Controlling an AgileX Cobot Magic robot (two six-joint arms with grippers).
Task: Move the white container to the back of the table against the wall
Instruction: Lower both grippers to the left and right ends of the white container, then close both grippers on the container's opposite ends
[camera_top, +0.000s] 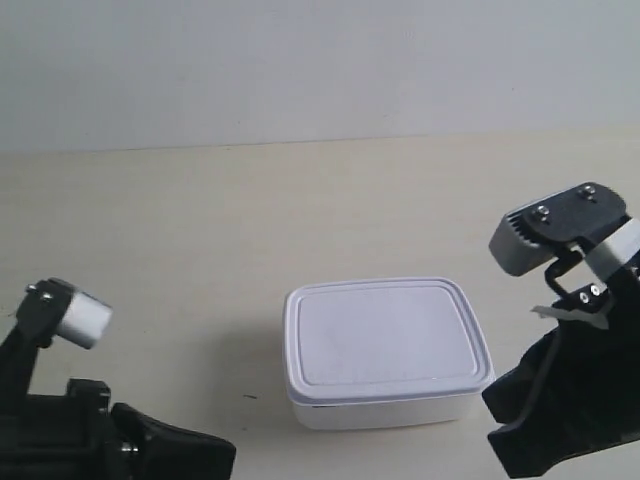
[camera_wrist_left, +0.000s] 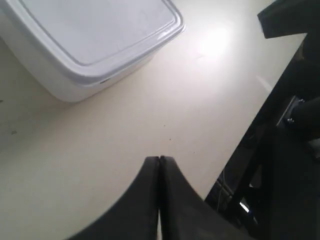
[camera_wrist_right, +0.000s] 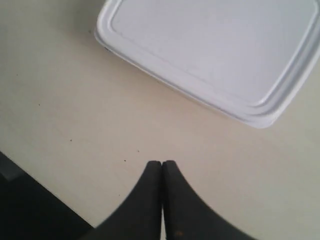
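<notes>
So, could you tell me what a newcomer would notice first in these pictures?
The white container sits lidded on the table, well short of the wall. The left gripper and right gripper are shut and empty, one at each side of it.

Setting: most likely a robotics lab or test bench. Grounds: a wide pale table (camera_top: 200, 220) with a few dark specks runs back to a plain grey-white wall (camera_top: 300, 60). Two black machine arms with bare screws and brackets stand over it, the arm at the exterior view's left (camera_top: 50, 430) and the arm at the exterior view's right (camera_top: 580, 400). One white container (camera_top: 385, 350) sits on the surface, lidded.
</notes>
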